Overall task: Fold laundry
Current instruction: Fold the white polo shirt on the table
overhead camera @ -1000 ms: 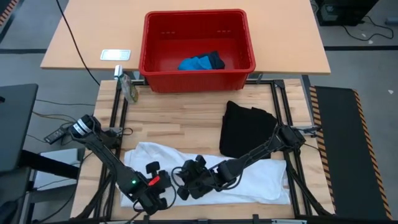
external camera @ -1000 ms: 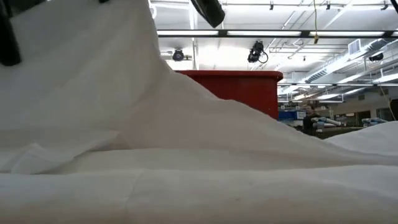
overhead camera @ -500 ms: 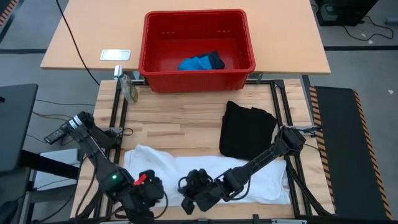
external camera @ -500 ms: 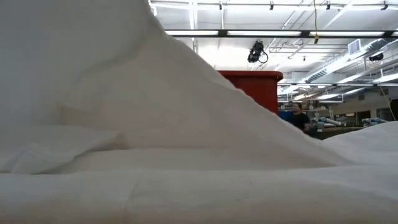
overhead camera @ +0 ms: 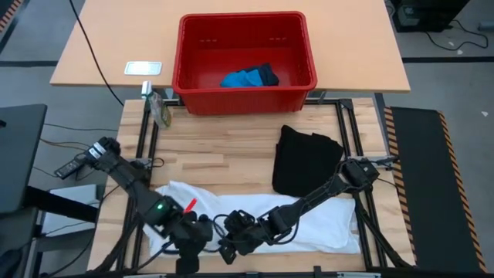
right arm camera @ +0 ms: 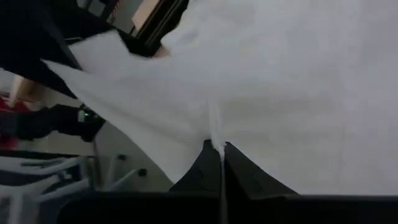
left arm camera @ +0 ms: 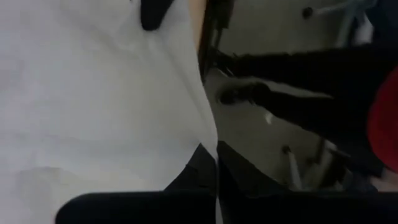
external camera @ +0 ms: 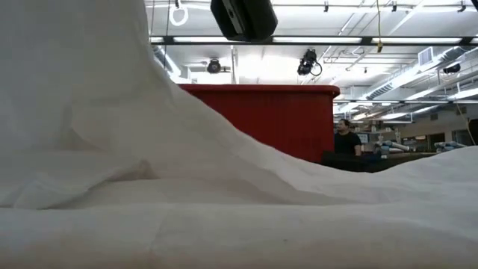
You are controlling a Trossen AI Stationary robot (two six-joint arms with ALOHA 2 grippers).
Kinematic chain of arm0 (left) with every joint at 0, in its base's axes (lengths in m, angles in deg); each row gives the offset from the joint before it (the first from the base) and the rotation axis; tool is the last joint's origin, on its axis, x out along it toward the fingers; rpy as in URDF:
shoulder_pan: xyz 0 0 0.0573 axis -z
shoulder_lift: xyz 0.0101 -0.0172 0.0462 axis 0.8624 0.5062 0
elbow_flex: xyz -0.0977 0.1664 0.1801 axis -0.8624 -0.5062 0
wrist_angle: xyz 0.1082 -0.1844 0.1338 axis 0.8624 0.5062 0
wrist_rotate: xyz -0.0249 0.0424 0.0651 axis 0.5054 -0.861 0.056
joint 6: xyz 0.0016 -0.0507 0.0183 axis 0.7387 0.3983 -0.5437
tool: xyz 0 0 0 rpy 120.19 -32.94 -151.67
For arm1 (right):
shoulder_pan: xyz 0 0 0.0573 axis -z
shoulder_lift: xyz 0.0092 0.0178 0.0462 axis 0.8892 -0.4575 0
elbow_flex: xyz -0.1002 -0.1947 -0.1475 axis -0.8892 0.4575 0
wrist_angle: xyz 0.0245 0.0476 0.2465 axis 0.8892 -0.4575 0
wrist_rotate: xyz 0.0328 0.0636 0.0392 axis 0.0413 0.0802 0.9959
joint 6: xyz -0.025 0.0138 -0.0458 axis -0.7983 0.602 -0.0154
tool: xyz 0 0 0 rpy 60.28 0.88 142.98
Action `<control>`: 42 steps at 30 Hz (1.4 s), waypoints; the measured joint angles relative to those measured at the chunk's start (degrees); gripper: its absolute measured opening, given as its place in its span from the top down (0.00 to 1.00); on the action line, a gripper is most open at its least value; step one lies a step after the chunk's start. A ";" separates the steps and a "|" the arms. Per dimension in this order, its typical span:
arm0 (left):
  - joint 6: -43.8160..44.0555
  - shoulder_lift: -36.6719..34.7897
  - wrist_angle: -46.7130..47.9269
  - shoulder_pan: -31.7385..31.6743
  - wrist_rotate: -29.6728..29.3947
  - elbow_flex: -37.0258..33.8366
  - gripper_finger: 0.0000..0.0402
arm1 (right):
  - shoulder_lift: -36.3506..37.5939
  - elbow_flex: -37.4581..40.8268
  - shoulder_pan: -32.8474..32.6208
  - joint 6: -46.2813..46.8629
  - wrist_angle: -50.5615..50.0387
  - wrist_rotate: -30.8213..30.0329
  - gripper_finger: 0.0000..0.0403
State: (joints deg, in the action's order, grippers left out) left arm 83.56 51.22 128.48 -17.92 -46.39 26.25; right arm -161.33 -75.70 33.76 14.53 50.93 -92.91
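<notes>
The white cloth [overhead camera: 309, 224] lies long from left to right along the near edge of the worktop [overhead camera: 224, 150], and both arms hold its near edge close together. The left end effector [overhead camera: 189, 241] and the right end effector [overhead camera: 231, 249] each pinch a bit of that edge between pressed-together fingers, so the rest of the cloth lies on the far side of them and mostly to the right. The black shirt [overhead camera: 305, 161] sits folded just beyond it on the right, and the blue piece [overhead camera: 243, 78] is in the red basket [overhead camera: 185, 54] at the far side.
</notes>
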 joint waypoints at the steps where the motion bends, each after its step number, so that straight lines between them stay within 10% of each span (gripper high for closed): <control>1: -0.85 0.03 -0.03 -0.90 2.56 -0.01 1.00 | -0.14 0.00 0.02 0.78 -0.02 0.16 0.98; 12: -16.74 0.04 6.46 -10.66 10.70 -0.23 1.00 | -0.26 0.07 0.16 3.95 -6.09 -5.08 0.99; 19: -17.71 -0.12 -3.47 -11.49 10.21 -14.98 1.00 | -0.28 1.30 0.22 5.64 -14.64 -5.53 0.99; 28: 2.09 -0.69 -37.16 -7.37 19.58 -28.97 1.00 | -0.41 12.10 0.76 10.25 6.47 8.23 0.99; 42: -1.89 -1.02 -35.28 -4.05 27.70 -27.90 1.00 | -0.32 12.48 -0.37 13.20 14.99 8.77 0.99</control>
State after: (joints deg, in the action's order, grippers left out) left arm 81.66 50.20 93.19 -21.97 -18.70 -1.65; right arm -161.66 -63.22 33.39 27.73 65.92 -84.14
